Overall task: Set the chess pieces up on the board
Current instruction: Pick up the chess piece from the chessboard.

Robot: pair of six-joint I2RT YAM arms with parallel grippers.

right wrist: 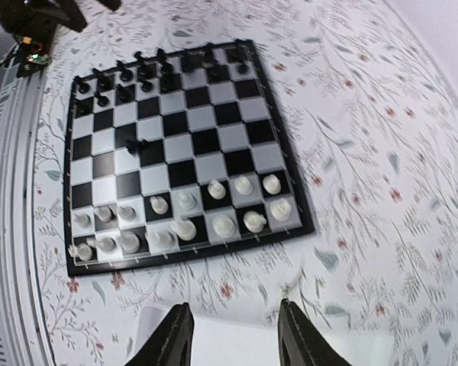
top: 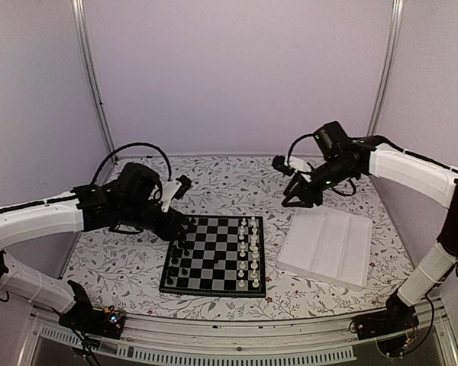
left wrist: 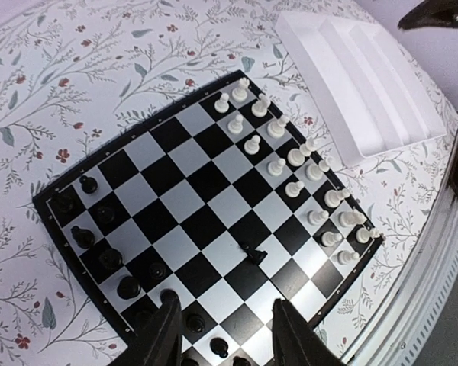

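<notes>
The board (top: 214, 259) lies in the middle of the table. Black chess pieces (top: 179, 255) stand along its left edge and white pieces (top: 249, 252) along its right edge. One black piece (left wrist: 253, 253) lies tipped over on a mid-board square, also visible in the right wrist view as the fallen piece (right wrist: 137, 143). My left gripper (left wrist: 225, 309) hovers open over the board's black side, its left finger (left wrist: 166, 328) just above the black rows, with nothing between the fingers. My right gripper (right wrist: 233, 313) hangs open and empty above the white tray's far left corner, apart from the board (right wrist: 206, 141).
A white rectangular tray (top: 326, 245) with shallow compartments sits right of the board. The flowered tablecloth (top: 237, 183) surrounds both. A metal rail (top: 229, 335) runs along the near edge, and frame posts stand at the back corners.
</notes>
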